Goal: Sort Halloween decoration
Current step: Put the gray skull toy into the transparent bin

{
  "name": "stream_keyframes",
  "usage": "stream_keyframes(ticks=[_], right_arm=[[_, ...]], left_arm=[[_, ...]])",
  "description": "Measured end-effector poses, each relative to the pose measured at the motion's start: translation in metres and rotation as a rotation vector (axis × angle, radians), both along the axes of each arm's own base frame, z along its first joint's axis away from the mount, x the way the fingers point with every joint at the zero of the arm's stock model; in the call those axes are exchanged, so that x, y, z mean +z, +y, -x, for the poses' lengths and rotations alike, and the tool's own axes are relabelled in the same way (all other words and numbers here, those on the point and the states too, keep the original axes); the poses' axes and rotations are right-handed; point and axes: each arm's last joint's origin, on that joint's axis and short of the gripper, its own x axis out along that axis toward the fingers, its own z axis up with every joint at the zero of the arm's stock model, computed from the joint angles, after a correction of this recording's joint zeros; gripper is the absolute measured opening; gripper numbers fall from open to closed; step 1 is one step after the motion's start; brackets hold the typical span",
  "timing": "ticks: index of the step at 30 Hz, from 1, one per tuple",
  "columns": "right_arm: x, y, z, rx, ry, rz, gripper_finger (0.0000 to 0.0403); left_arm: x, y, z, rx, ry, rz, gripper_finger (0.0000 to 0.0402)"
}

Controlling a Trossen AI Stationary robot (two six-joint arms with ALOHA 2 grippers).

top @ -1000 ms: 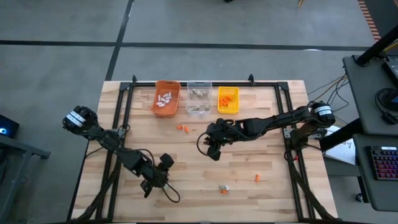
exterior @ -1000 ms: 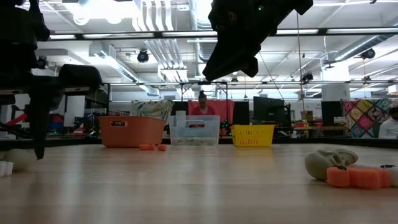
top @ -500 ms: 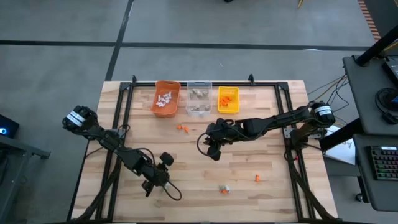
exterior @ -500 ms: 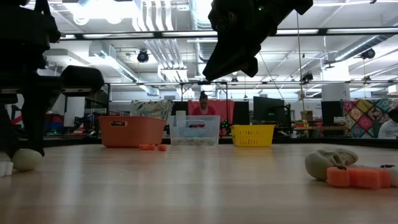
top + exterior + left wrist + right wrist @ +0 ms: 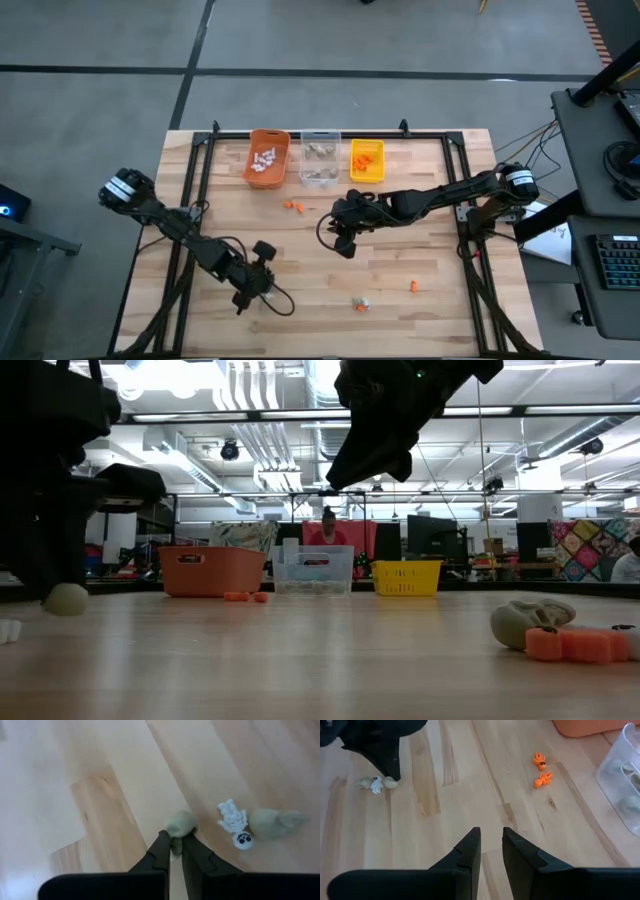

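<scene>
The grey-tan trinket (image 5: 180, 824) is pinched between the closed fingertips of the left gripper (image 5: 173, 845), near the front-left of the worktop (image 5: 300, 270); in the low view it hangs just clear of the wood at the far left. Just beside it on the boards lie a white skeleton trinket (image 5: 235, 820) and a second grey-tan piece (image 5: 272, 817), touching or nearly touching each other; neither is gripped. Farther out, two orange trinkets (image 5: 540, 770) lie close together on the worktop in front of the bins, and near the front edge sit a grey-tan skull (image 5: 530, 622) with an orange piece (image 5: 570, 644) against it, plus one more orange piece (image 5: 411, 287) a little to the right in the high view. At the back edge stand three bins side by side: the orange bin (image 5: 268, 158) holds white pieces, the clear bin (image 5: 319, 157) holds grey-tan pieces, and the yellow bin (image 5: 367, 160) holds orange pieces. Judgement: the sort is well underway, with every bin already stocked, but roughly seven loose trinkets remain, including the one now held, which presumably belongs in the clear bin. The right gripper (image 5: 490, 852) hovers above the worktop's middle, fingers narrowly parted and holding nothing, with the two orange trinkets ahead of it.
</scene>
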Motion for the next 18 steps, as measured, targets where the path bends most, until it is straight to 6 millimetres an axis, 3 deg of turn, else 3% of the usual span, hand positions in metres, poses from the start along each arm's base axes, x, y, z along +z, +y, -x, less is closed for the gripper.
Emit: stream_keyframes(ticks=[8,18], right_arm=[[0.001,0.000,-0.005,0.076,-0.103,0.079,0.0068],[-0.006,0.001,-0.006,0.199,-0.411,0.266,0.0068]], left_arm=[[0.021,0.006,0.002,0.126,-0.141,-0.036,0.0001],[0.092,0.026,0.015,0.407,-0.591,0.000,0.0001]])
